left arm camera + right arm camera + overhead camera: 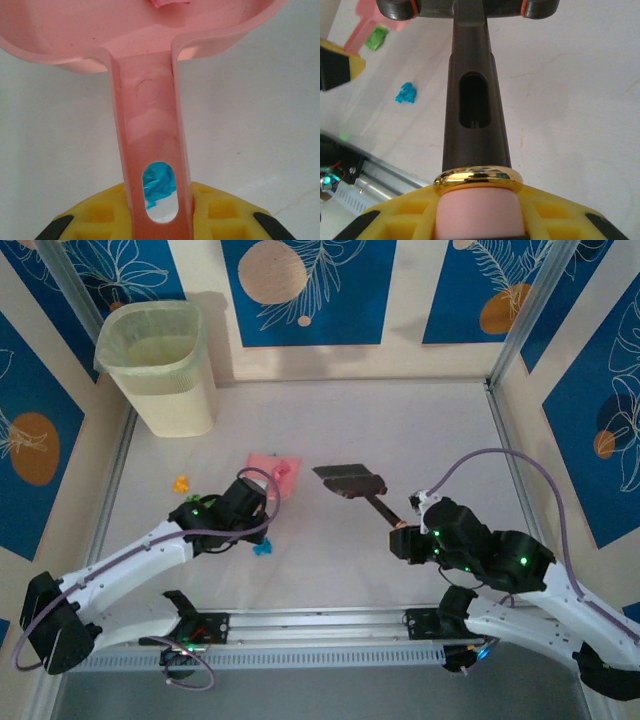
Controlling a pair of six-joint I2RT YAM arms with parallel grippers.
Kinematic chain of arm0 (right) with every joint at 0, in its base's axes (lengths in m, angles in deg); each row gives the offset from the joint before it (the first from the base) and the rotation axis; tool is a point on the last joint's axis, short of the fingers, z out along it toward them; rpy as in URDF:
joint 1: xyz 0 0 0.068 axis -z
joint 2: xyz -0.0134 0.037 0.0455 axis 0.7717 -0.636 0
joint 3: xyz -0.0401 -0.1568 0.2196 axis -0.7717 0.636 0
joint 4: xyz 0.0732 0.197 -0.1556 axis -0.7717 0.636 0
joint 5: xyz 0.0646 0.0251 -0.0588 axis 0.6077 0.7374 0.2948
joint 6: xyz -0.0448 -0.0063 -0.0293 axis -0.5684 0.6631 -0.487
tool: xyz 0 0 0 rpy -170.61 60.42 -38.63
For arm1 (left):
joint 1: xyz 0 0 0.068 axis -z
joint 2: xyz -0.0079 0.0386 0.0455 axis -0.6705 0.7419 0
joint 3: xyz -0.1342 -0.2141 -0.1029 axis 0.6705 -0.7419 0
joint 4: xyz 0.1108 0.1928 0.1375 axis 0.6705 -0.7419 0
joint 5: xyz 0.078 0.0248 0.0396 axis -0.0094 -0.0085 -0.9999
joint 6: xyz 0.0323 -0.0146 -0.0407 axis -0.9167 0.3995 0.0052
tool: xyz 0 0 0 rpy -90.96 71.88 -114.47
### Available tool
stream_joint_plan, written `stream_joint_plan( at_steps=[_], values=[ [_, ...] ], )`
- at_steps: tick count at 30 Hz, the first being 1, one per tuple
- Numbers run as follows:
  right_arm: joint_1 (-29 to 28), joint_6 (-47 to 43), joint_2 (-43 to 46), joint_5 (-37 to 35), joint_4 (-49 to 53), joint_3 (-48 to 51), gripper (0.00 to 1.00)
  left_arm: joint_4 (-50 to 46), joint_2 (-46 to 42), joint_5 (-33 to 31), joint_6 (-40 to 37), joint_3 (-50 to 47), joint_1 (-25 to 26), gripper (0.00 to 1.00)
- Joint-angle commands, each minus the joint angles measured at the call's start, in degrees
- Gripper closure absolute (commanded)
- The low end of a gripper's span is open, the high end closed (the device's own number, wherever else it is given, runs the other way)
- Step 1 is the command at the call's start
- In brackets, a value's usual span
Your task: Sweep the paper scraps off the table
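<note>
The job is partly done at best. The left gripper (250,502) is clamped on the handle of the pan (275,473), which is held above the table (400,420) left of centre. The right gripper (405,528) is closed around the handle of the brush (350,480), and the brush head sits just right of the pan with a gap between them. One pinkish-red scrap (170,2) lies inside the pan. At least three are loose on the table: an orange scrap (181,484) well left of the pan, a cyan scrap (263,548) on the near side of the left gripper, and a green scrap (377,37) beside the pan's handle. All three lie behind or beside the pan rather than between it and the brush, so I judge they have yet to be swept in. The bin (160,365) stands in the far left corner (what it holds I cannot tell). The overhead view gives the layout and the orange scrap. The left wrist view shows the scrap in the pan, and the cyan one through the slot in the pan's handle. The right wrist view picks out the green scrap, which from above is hard to tell from the arm's green lights.
</note>
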State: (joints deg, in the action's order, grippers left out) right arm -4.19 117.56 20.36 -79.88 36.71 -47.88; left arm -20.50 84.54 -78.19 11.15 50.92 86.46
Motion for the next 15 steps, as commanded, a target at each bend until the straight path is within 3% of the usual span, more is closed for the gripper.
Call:
stream_joint_plan(
  at_steps=[1, 5, 10, 15],
  values=[
    [-0.82, -5.51, -1.75, 7.61, -7.66, 1.67, 1.0, -5.61, -0.83, -1.72, 2.01, 1.78, -3.21, 1.0],
    [-5.21, -9.09, -5.74, 9.47, -12.0, 2.29, 1.0, -8.35, -2.3, -2.04, 1.62, 4.49, -7.71, 1.0],
    [-15.25, -15.96, -13.17, 4.76, -16.77, 1.57, 1.0, -12.07, -3.47, -1.09, -0.06, 7.96, -12.61, 1.0],
    [-23.55, -22.2, -25.57, -2.78, -16.19, -3.32, 1.0, -13.37, -4.49, -0.71, -0.3, 8.71, -14.25, 1.0]
  ],
)
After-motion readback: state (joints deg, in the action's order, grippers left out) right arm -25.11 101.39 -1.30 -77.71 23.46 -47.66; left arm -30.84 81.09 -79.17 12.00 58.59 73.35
